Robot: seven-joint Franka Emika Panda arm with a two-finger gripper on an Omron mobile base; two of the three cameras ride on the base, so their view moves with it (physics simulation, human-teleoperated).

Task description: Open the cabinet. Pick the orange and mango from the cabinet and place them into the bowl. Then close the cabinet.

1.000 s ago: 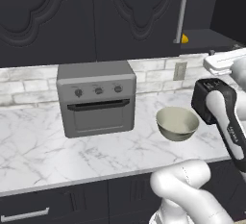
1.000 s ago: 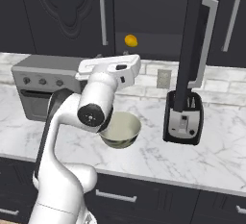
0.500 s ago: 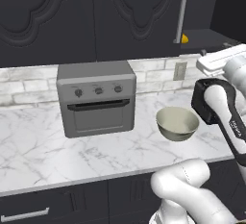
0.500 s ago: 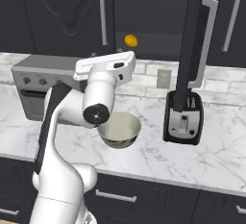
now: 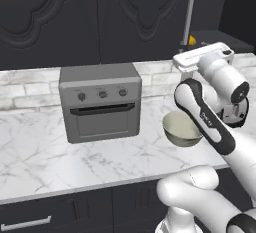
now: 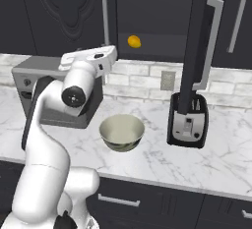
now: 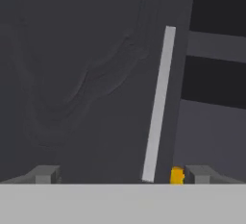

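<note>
cabinet (image 6: 202, 41): right door open
mango (image 6: 134, 41): on the shelf inside
bowl (image 6: 122, 132): empty
gripper (image 7: 122, 176): jaws apart, holding nothing
left: both fruits, closing

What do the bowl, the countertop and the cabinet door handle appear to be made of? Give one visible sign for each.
Bowl: probably glazed ceramic; smooth, plain cream surface with soft sheen.
Countertop: looks like polished marble; white with grey veining.
Cabinet door handle: likely brushed metal; a straight, pale silver bar.
</note>
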